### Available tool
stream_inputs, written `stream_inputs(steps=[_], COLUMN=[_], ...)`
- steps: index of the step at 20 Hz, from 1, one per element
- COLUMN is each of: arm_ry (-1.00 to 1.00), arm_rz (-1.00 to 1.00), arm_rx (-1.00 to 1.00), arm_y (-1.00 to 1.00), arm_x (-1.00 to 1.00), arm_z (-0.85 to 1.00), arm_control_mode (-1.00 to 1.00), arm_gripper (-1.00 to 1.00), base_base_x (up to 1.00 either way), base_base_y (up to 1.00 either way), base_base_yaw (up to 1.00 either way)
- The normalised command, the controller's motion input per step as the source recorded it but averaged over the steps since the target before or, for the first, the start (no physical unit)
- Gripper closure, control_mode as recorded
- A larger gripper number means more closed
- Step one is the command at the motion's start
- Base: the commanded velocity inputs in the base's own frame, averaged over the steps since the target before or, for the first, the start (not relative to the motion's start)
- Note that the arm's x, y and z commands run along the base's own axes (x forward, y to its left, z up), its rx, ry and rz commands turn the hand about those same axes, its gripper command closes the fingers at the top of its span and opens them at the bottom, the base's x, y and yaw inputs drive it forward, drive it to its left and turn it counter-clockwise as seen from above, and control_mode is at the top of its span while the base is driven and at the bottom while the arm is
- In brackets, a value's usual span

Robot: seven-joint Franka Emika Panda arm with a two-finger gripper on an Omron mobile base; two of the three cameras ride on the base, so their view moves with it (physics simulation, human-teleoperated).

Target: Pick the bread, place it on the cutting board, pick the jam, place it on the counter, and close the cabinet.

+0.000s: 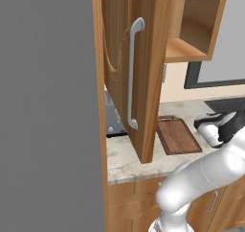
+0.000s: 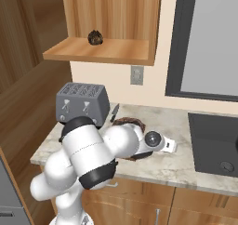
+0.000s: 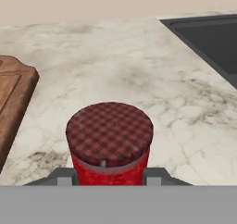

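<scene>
1. The jam (image 3: 109,142) is a small red cylindrical jar. Its top is covered in a darker red-and-black checked pattern, and a thin pale band runs just under the lid.
2. In the hand view the jar sits low in the middle, between the two grey finger tips (image 3: 65,176) that flank its sides. The jaws are closed on the jam.
3. Behind and around the jar lies the desk (image 3: 139,70), a beige marbled stone surface with darker veins. Whether the jar's base touches it cannot be told.
4. The cutting board (image 1: 178,135) is a flat, dark reddish-brown wooden rectangle with a raised rim and a small handle at its far end. It lies on the desk, and in the hand view its rounded corner shows to the left of the jar, apart from it.
5. The bread (image 2: 95,37) is a small, roundish, dark brown lump with a rough crust. It sits on the floor of the open wall cabinet (image 2: 100,49), towards the back.
6. The cabinet door (image 1: 136,73) is light brown wood with a carved curved groove and a long grey bar handle (image 1: 132,73). It stands swung open over the desk.
7. A grey toaster (image 2: 82,102) stands on the desk at the wall, with a knife (image 2: 114,112) just beside it.
8. A dark sink (image 2: 214,142) is set into the desk on the right.
</scene>
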Motion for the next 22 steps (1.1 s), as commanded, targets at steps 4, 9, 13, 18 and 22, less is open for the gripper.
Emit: stream_inputs(steps=[4,9,13,18,22], arm_ry=[0.00,0.00,0.00,0.00,0.00], arm_rz=[0.00,0.00,0.00,0.00,0.00], arm_rx=[0.00,0.00,0.00,0.00,0.00], arm_y=[0.00,0.00,0.00,0.00,0.00], arm_x=[0.00,0.00,0.00,0.00,-0.01], arm_z=[-0.11,-0.09,-0.01,0.00,0.00], arm_control_mode=[-1.00,-1.00,-1.00,-1.00,-1.00], arm_gripper=[1.00,1.00,-1.00,-1.00,-1.00], base_base_x=[0.00,0.00,0.00,0.00,0.00], base_base_y=[0.00,0.00,0.00,0.00,0.00], base_base_yaw=[0.00,0.00,0.00,0.00,0.00])
